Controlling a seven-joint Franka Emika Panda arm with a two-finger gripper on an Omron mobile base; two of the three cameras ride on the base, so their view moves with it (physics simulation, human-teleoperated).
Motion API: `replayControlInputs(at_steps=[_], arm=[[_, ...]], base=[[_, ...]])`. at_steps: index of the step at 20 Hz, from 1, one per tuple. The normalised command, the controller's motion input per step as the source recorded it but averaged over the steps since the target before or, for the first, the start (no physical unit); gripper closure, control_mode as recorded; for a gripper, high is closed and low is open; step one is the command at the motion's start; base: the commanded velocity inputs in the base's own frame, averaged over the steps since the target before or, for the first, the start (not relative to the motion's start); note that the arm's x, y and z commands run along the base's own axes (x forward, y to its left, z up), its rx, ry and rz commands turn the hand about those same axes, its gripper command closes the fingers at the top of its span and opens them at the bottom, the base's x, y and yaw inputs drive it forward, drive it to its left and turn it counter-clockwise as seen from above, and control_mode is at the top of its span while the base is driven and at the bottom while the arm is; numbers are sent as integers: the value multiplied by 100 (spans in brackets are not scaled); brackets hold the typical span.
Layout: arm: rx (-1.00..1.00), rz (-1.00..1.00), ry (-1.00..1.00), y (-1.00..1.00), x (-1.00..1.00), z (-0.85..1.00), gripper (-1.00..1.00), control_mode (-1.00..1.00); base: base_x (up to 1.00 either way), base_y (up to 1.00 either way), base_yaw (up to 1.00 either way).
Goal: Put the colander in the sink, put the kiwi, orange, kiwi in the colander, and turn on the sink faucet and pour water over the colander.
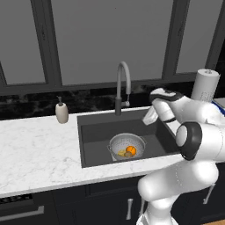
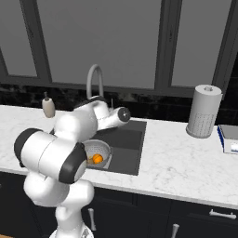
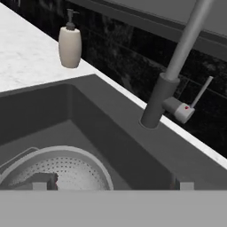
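Note:
The silver colander (image 1: 126, 145) sits in the dark grey sink (image 1: 94, 132), near its middle. Inside it lie the orange (image 1: 130, 150) and a brown kiwi (image 1: 127, 155) beside it; a second kiwi is too small to make out. From the right base view the colander (image 2: 103, 149) and the orange (image 2: 97, 158) show past my arm. My gripper (image 1: 148, 119) hangs open and empty above the basin's back right, to the right of the colander, facing the sink faucet (image 3: 156, 104) and its side lever (image 3: 197, 97). No water runs from the spout (image 1: 123, 74).
A beige soap pump (image 1: 62, 112) stands on the white marble counter (image 1: 39, 149) left of the sink. A paper towel roll (image 2: 203, 110) and a blue-edged thing (image 2: 228, 138) stand on the right. Dark windows run behind the counter.

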Motion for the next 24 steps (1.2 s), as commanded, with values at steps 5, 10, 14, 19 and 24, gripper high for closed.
replayControlInputs(at_steps=[5, 10, 14, 19, 24], arm=[[11, 0, -5, -1, 52, 2, -100, -100], [14, 0, -25, -1, 26, 2, -100, -100], [10, 0, -31, 0, 21, 6, -100, -100], [11, 0, -9, 0, 29, 21, -100, -100], [11, 0, 0, 1, 33, 27, -100, -100]], base=[[0, 0, 0], [0, 0, 0], [0, 0, 0], [0, 0, 0], [0, 0, 0]])
